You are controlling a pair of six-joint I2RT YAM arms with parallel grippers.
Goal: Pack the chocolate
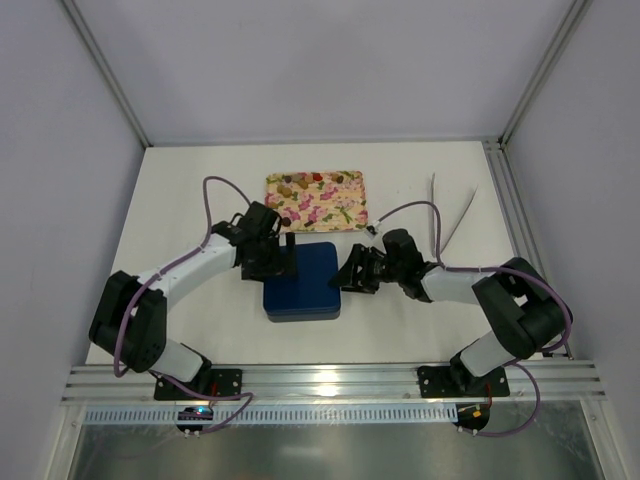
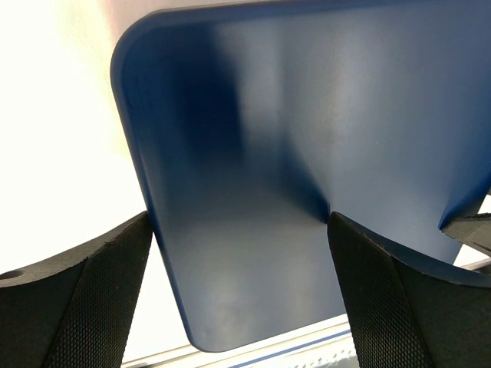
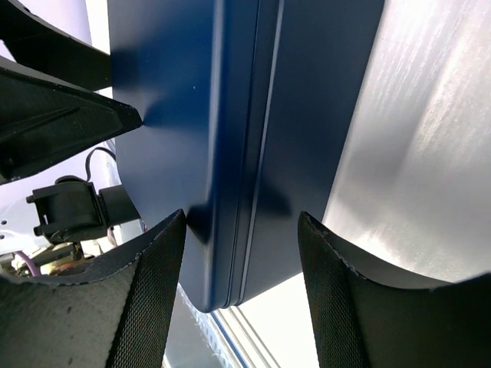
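From above: the navy lid [image 1: 302, 282] lies flat at mid-table with an arm at each side. The left gripper [image 1: 284, 266] reaches over its far-left corner, and the right gripper [image 1: 350, 273] meets its right edge. The chocolate [image 1: 292, 186], a scatter of small brown pieces, sits on the floral tray [image 1: 340, 212] just beyond the lid on the far side. Pale tongs [image 1: 434, 215] lie far right, well apart.

Left wrist: the fingers [image 2: 84, 299] are spread wide, straddling the lid's rounded corner and gripping nothing.

Right wrist: the fingers [image 3: 146, 299] are parted around the lid's edge. A sliver of gap shows on one side, so there's no clamp.

The danger, I'd say, is a pad catching the rim as an arm pulls away, dragging or tilting the lid askew. What's under the lid is hidden, and pieces on the tray suggest the packing may be unfinished.
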